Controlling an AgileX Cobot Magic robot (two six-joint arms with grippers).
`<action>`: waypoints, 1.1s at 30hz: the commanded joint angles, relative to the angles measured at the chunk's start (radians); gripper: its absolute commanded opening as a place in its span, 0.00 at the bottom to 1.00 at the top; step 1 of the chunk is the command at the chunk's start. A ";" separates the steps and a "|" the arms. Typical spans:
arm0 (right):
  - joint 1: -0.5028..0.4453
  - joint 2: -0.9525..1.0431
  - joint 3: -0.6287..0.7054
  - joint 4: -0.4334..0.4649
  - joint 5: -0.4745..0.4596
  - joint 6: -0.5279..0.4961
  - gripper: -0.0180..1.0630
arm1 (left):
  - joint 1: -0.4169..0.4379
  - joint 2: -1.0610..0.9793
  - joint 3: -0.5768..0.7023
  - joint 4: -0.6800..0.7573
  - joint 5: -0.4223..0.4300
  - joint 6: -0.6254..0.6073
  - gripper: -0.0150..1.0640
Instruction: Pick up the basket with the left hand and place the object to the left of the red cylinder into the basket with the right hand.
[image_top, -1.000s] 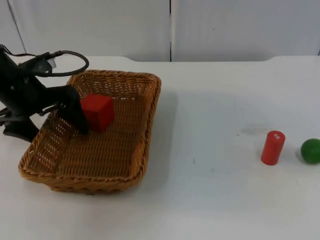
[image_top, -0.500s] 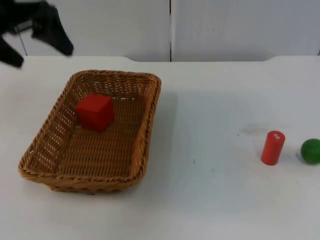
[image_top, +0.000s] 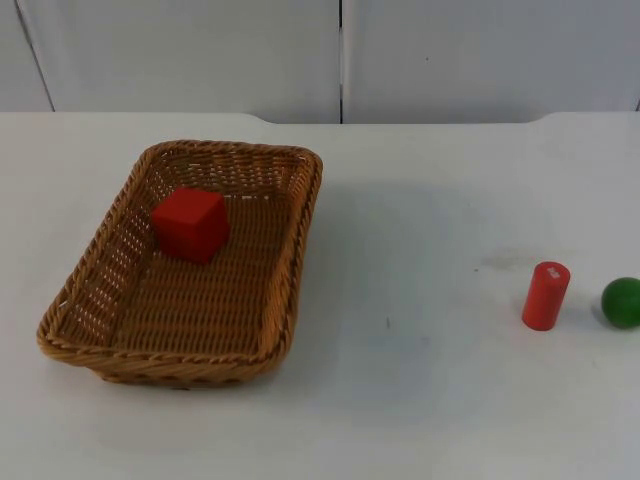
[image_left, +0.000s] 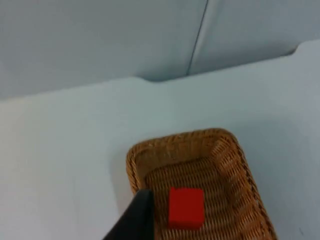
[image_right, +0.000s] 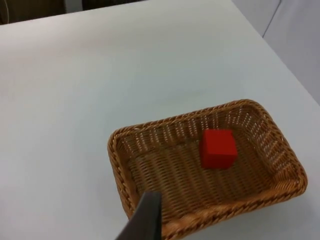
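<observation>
Top view: wicker basket sits flat on white table, left half. Red cube inside basket, toward far end. Red cylinder upright near right edge, green ball just beside it on right.

Left wrist view: left claw fingertip above basket rim; spread or pressed together, cannot tell. Cube in basket.

Right wrist view: right claw fingertip over basket; state cannot tell. Cube inside.
</observation>
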 joint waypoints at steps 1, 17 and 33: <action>-0.002 -0.011 0.002 0.002 -0.018 0.004 0.82 | 0.002 -0.057 -0.002 0.024 0.017 -0.015 0.99; -0.002 -0.015 0.002 0.005 -0.065 0.080 0.82 | 0.002 -0.259 0.109 0.054 0.053 -0.045 0.99; 0.001 -0.028 0.048 0.006 -0.085 0.097 0.82 | 0.002 -0.513 0.327 0.074 0.013 -0.051 0.99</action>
